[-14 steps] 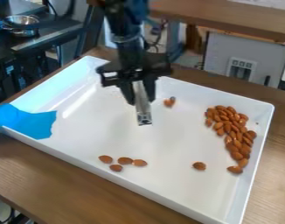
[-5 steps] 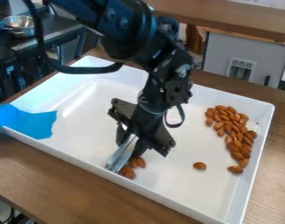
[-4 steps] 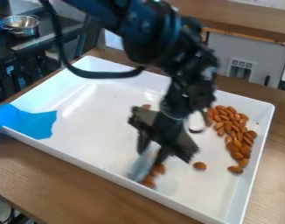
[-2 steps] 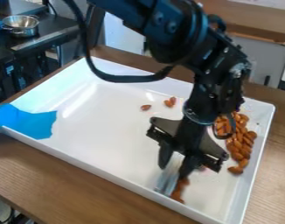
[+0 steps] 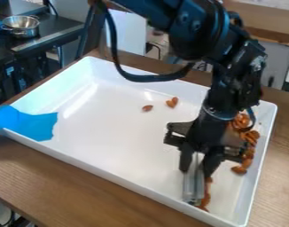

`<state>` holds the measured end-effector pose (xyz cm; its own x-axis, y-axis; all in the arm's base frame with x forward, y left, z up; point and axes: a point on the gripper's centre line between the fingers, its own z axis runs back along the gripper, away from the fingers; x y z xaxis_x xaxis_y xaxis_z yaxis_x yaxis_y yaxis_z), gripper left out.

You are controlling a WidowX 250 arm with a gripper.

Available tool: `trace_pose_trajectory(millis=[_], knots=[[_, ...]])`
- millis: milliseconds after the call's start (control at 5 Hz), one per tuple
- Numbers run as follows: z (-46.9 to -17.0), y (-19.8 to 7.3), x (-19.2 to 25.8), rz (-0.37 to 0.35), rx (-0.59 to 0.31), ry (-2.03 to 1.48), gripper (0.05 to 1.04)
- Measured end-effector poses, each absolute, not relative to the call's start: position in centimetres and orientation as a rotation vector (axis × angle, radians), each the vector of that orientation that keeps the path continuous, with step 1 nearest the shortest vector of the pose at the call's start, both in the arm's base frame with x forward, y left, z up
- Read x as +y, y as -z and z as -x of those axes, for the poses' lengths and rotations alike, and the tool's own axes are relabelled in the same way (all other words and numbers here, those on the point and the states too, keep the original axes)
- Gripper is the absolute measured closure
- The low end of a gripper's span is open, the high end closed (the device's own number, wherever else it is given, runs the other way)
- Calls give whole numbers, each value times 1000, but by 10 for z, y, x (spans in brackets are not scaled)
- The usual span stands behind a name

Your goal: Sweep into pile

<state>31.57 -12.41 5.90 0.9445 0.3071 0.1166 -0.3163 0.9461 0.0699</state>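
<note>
From where I'm standing, the black hand (image 5: 196, 172) is hanging over the near right part of the white tray (image 5: 111, 142), around 5 o'clock from its middle, and it is clenching a flat, shiny strip (image 5: 193, 188). The strip is pointing down towards the near wall, its long axis running roughly from 12 to 6 o'clock. A small group of almonds (image 5: 205, 201) is lying right alongside its lower end, on the 3 o'clock side; whether the two are actually touching I can't tell.

What's mattering most now is where the main pile (image 5: 251, 136) is sitting: between 1 and 2 o'clock from the hand, stretching along the tray's right wall, partly hidden behind the arm. The small group is being kept apart from it by a gap, so I'm guessing the next push is needing to go towards 1 or 2 o'clock, with the strip kept behind the nuts. Pushing straight towards 3 would be risking leaving them near the corner, and some could be slipping round the tip.

A few loose almonds (image 5: 147, 108) are lying well apart, around 11 o'clock from the hand, so the job is looking unfinished, perhaps past halfway.
</note>
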Motion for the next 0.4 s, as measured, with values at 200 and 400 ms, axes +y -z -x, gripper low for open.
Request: trace_pose_trajectory(millis=[200,400], knots=[[-321,-58,-125,-80,-128,-402,715],[-336,-59,-122,-58,-149,-486,716]])
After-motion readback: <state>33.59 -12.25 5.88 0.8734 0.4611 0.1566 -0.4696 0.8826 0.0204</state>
